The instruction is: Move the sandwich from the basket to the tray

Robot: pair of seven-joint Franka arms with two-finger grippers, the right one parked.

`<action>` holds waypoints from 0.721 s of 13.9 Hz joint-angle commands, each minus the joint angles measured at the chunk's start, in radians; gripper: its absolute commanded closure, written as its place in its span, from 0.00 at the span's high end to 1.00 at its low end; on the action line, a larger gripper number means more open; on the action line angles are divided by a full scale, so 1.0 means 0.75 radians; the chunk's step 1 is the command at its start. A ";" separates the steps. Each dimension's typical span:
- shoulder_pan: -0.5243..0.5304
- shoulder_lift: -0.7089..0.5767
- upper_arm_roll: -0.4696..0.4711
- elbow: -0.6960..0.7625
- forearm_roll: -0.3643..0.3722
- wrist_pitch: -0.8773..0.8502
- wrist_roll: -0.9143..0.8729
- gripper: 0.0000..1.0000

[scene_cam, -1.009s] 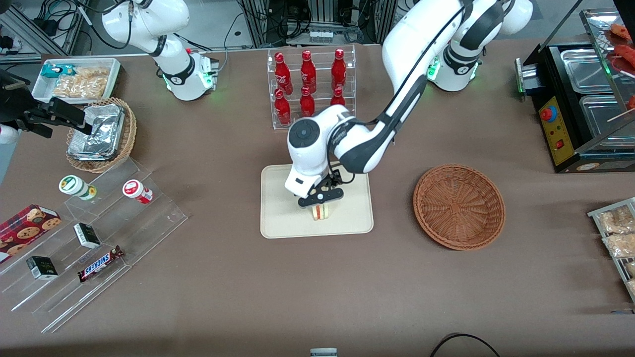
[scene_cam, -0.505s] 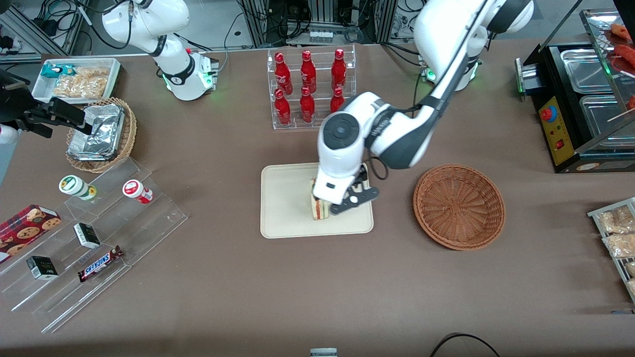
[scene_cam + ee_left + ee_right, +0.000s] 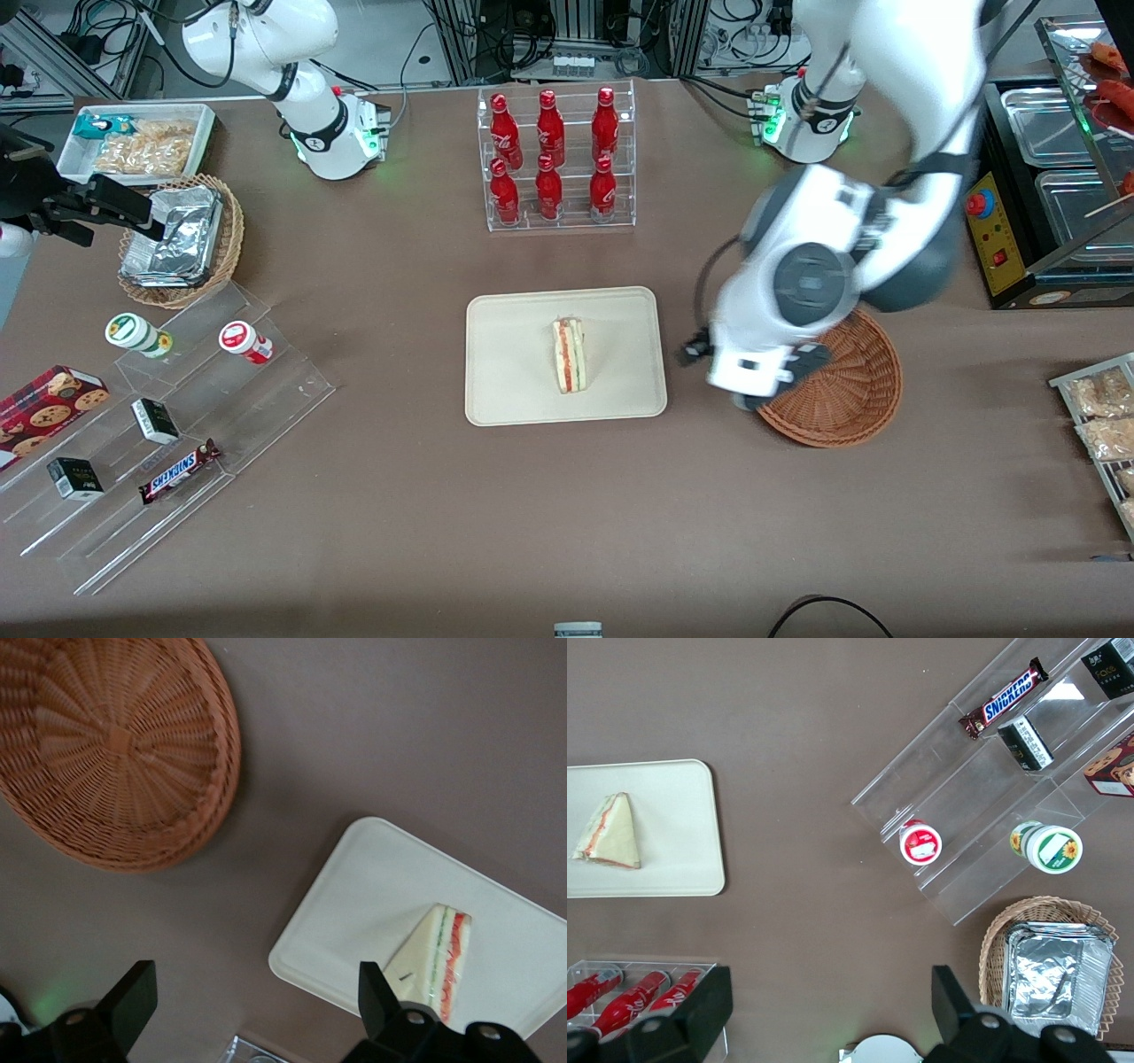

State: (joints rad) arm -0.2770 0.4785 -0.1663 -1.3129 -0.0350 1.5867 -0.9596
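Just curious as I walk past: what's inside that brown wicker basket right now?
Nothing shows inside the basket; the wrist view shows its bare woven bottom. The sandwich lies on the tray, and the open gripper hangs above the table beside them.

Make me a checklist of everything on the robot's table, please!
Surface: brown table, flat.
Job's things: sandwich lies on the tray; basket holds nothing.
Clutter: red bottles in a clear rack; foil packets in a tan basket; Snickers bar on clear steps.
Claw: claw open, holding nothing, above the bare table between basket and tray.
Cables: black cable at the table edge nearest the camera.
Surroundings: black food warmer at the working arm's end.
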 commanded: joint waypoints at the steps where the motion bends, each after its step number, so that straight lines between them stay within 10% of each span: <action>1: 0.105 -0.085 -0.011 -0.100 -0.017 -0.054 0.186 1.00; 10: 0.420 -0.443 -0.013 -0.392 -0.015 -0.197 0.796 1.00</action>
State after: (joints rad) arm 0.0059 0.2480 -0.1653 -1.5008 -0.0351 1.4313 -0.4179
